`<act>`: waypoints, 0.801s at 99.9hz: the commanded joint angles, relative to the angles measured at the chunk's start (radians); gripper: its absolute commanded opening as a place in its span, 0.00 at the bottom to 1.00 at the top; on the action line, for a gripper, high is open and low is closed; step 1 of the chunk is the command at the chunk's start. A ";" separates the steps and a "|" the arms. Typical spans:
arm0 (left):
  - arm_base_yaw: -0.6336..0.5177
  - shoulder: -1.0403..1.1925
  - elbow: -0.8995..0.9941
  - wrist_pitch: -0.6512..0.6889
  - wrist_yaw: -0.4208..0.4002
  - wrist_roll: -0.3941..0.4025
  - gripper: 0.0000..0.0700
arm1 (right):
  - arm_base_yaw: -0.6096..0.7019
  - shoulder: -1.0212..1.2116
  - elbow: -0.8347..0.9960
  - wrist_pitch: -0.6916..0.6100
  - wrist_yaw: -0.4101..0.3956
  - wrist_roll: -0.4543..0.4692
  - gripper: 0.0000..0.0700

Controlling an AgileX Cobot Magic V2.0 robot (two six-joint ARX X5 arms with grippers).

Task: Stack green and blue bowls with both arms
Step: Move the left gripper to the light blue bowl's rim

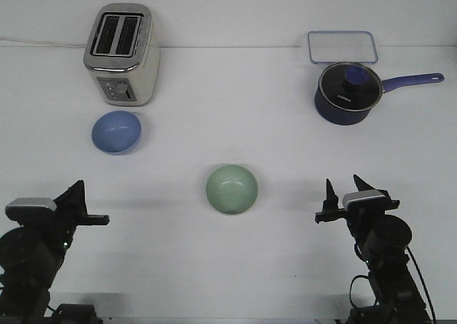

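Green bowl [232, 189] & blue bowl [116, 132]: matte, smooth. Toaster [121, 53]: brushed metal, shiny. Saucepan [348, 92]: dark glossy body, glass lid. Container [342, 46]: clear plastic. Table [228, 267]: white, matte. Arms' end effectors: black matte.

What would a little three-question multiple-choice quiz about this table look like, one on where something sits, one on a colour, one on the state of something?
1. Where is the blue bowl?
A. Just in front of the toaster
B. Inside the saucepan
C. Stacked on the green bowl

2. What colour is the bowl nearest the table's middle?
A. Red
B. Pale green
C. Black

3. What state is the saucepan in?
A. Tipped over
B. Held by a gripper
C. Upright with its lid on

Answers: 1 A, it sits alone right below the toaster. 2 B, the middle bowl is pale green. 3 C, it stands upright with its glass lid on, far from both arms.
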 commanded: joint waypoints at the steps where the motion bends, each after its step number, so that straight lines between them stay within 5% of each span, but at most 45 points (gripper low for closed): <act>1: 0.002 0.071 0.082 -0.056 -0.002 0.005 0.01 | 0.002 0.005 -0.001 0.009 0.001 0.000 0.64; 25: 0.002 0.296 0.266 -0.249 -0.001 0.066 0.01 | 0.002 0.005 -0.001 0.009 0.000 -0.001 0.64; 72: 0.002 0.394 0.280 -0.293 0.006 0.077 0.03 | 0.002 0.005 -0.001 0.009 0.001 -0.001 0.64; 80: 0.002 0.395 0.280 -0.296 0.006 0.064 0.13 | 0.002 0.005 -0.001 0.009 0.001 -0.001 0.64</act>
